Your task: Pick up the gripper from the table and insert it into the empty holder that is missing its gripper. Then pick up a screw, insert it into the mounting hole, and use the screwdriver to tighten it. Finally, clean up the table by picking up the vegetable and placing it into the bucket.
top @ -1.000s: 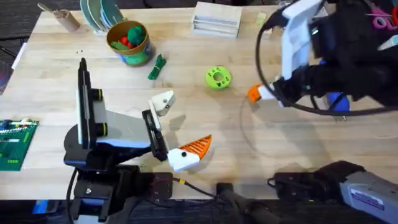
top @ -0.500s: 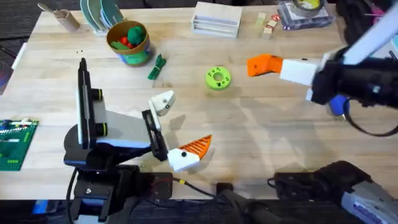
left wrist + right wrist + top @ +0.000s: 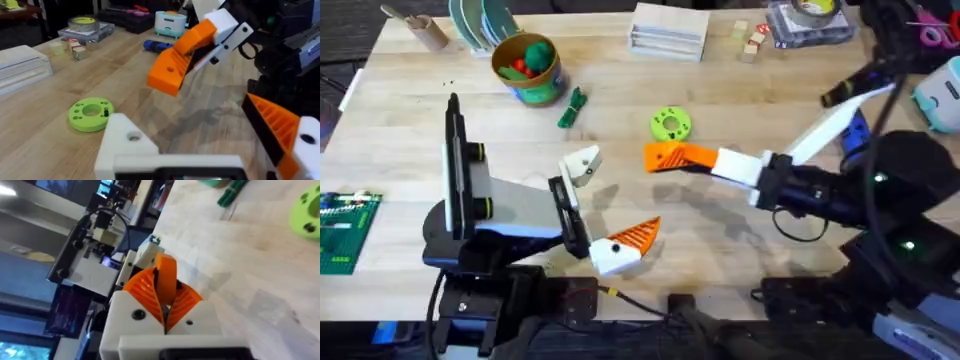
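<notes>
Right gripper [image 3: 665, 157] carried orange gripper [image 3: 166, 282] pinched in jaws above tabletop centre — toward holder [image 3: 583, 166]. Left jaws spread. Part judged light, stiff, slick — grip flat sides.

The bucket [image 3: 525, 66] stands far left on the table [image 3: 740, 250], the vegetable [image 3: 572, 108] just right of it, a disc [image 3: 670, 125] farther right, the screwdriver [image 3: 857, 132] at right.
</notes>
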Tool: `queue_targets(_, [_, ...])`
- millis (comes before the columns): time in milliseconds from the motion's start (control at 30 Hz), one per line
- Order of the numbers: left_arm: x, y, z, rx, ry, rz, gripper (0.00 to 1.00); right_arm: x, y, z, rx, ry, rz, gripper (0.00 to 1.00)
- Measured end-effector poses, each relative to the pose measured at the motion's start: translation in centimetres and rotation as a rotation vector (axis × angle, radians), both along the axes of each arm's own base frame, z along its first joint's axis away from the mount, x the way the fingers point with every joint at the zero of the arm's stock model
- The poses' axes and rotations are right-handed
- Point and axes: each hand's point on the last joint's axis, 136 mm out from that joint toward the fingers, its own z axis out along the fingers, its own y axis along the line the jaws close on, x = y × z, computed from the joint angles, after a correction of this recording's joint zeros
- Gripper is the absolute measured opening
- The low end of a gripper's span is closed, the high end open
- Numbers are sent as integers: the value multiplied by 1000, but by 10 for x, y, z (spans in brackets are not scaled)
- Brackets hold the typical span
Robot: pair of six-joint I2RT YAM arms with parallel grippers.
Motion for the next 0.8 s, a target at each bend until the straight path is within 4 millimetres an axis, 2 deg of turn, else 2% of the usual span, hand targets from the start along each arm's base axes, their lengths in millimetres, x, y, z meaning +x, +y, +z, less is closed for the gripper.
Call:
queue_targets(267, [0,0,0,0,0,0,993,-2,23,-6,39,76,59,11])
queue_targets(467, [0,0,0,0,0,0,992,4,37,0,105,76,82,11])
queue_targets(567, [0,0,0,0,0,0,993,6,44,-10,114,132,93,11])
queue_targets(700, [0,0,0,0,0,0,993,7,50,-9,146,136,109,11])
queue_targets(800, [0,0,0,0,0,0,993,9,51,-16,143,177,109,10])
